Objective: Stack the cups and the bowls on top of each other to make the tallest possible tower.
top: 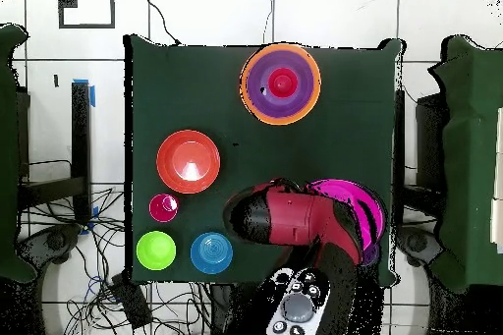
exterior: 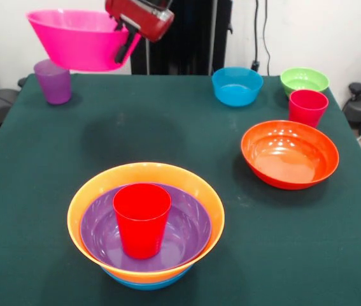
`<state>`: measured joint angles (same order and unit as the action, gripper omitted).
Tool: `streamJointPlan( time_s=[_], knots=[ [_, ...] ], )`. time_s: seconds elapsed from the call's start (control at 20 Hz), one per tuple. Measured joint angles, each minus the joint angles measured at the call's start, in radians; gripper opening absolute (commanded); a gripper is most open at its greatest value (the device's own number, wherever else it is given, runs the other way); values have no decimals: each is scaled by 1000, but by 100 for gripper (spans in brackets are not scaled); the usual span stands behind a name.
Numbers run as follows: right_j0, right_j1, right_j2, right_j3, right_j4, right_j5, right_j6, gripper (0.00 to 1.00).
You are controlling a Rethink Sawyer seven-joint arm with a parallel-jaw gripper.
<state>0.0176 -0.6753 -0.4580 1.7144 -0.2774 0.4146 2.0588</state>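
Note:
My gripper point(exterior: 125, 42) is shut on the right rim of a large pink bowl point(exterior: 75, 39), which hangs tilted above the table's far left corner. In the overhead view the red arm point(top: 295, 218) covers part of that pink bowl point(top: 352, 201). The tower point(exterior: 145, 223) stands near the front: a blue bowl point(exterior: 143, 283) at the bottom, an orange bowl point(exterior: 205, 210) in it, a purple bowl point(exterior: 97, 229) in that, and a red cup point(exterior: 142, 218) upright in the middle. From overhead the tower point(top: 281, 83) sits far from the arm.
A purple cup point(exterior: 53, 81) stands just under the held bowl. Along the far edge are a blue bowl point(exterior: 237, 86) and a green bowl point(exterior: 304, 80), with a second red cup point(exterior: 307, 107) beside it. A red-orange bowl point(exterior: 290, 153) lies on the right.

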Motion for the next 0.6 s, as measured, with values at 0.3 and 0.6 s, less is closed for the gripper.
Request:
streamJointPlan(
  time_s=[0.3,0.6],
  knots=[
    [0,-46,13,-6,-62,47,0,0],
    [0,-66,48,-23,-78,79,0,0]
  ],
)
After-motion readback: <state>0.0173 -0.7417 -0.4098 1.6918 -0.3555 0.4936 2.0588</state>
